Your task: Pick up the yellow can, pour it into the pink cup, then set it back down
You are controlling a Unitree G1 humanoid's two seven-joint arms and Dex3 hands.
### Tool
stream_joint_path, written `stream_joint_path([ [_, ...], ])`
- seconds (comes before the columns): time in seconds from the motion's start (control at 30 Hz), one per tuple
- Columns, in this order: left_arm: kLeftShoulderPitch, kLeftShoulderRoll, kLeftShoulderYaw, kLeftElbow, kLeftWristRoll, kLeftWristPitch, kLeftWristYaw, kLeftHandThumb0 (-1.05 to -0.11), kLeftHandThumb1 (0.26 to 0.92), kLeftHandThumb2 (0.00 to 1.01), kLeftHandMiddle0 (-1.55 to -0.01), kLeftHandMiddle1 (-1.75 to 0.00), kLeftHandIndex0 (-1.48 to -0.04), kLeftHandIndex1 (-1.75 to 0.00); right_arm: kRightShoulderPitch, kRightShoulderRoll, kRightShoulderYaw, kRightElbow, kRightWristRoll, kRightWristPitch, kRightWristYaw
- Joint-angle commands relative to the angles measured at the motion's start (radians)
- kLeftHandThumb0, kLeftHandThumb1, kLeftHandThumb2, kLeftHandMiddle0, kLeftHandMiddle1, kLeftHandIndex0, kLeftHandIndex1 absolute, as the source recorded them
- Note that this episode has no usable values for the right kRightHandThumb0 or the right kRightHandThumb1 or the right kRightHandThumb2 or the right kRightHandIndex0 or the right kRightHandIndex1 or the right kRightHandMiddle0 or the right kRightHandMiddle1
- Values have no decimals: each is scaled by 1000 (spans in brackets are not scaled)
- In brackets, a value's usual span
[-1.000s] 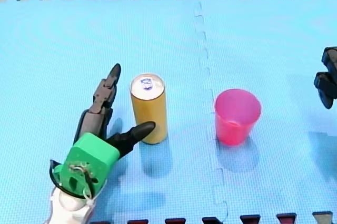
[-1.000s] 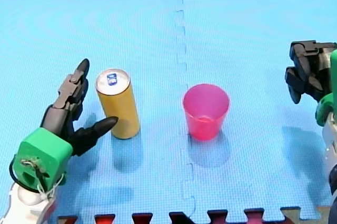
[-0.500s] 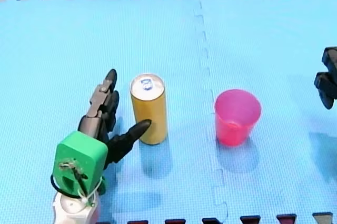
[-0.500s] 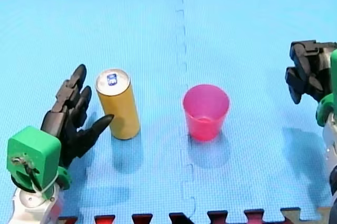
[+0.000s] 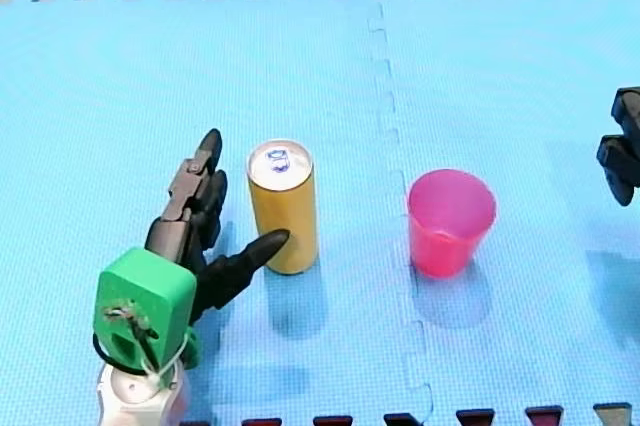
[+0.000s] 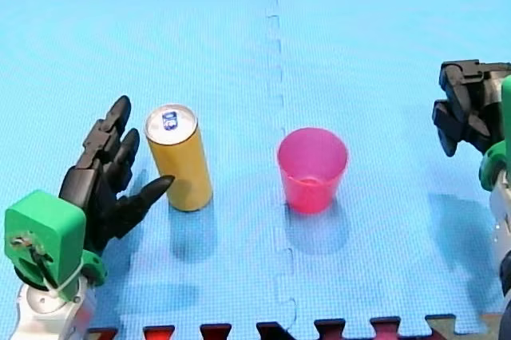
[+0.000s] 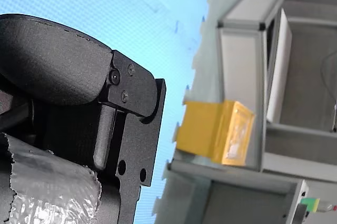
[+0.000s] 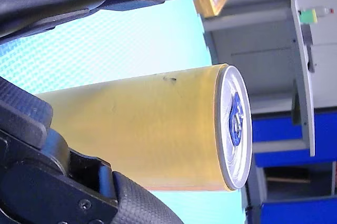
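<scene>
First head view shows the yellow can (image 5: 282,206) upright on the blue foam mat (image 5: 480,76), silver top up, with the pink cup (image 5: 450,221) standing upright to its right, apart from it. The left hand (image 5: 192,236) is released and holds nothing, just beside the can's left side, thumb tip at the can's lower wall; contact cannot be told. The right hand (image 6: 467,110) is clenched on nothing, well to the can's right, beyond the cup.

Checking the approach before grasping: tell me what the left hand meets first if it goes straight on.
Likely the yellow can: the left hand points forward along its left side, thumb aimed at its lower wall; contact is unclear.
</scene>
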Motion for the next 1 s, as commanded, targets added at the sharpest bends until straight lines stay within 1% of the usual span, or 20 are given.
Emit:
stream_joint_path([
  [0.0,-14,18,5,5,-5,13,-16,-943,718,1,-153,-4,-150,-2,1,-3,-4,-2,5,-4,2],
  [0.17,-33,41,1,10,-6,30,-61,-942,720,1,-150,-1,-147,0,2,-6,-6,0,6,-4,4],
  [0.23,-50,56,-1,26,-10,33,-97,-940,719,0,-148,-1,-148,0,1,-7,-6,1,6,-4,3],
  [0.37,-87,75,-1,69,-13,31,-144,-941,719,0,-146,0,-148,0,1,-9,-8,3,7,-2,6],
  [0.5,-113,97,-8,96,-3,21,-182,-941,718,0,-147,-1,-147,0,2,-13,-10,4,8,-2,12],
  [0.67,-129,100,-8,116,-1,13,-194,-927,716,0,-149,-1,-150,-2,2,-15,-10,1,8,-4,13],
  [0.97,-133,101,-14,134,2,3,-218,-897,710,0,-146,0,-160,-3,3,-19,-11,-3,11,-2,18],
])
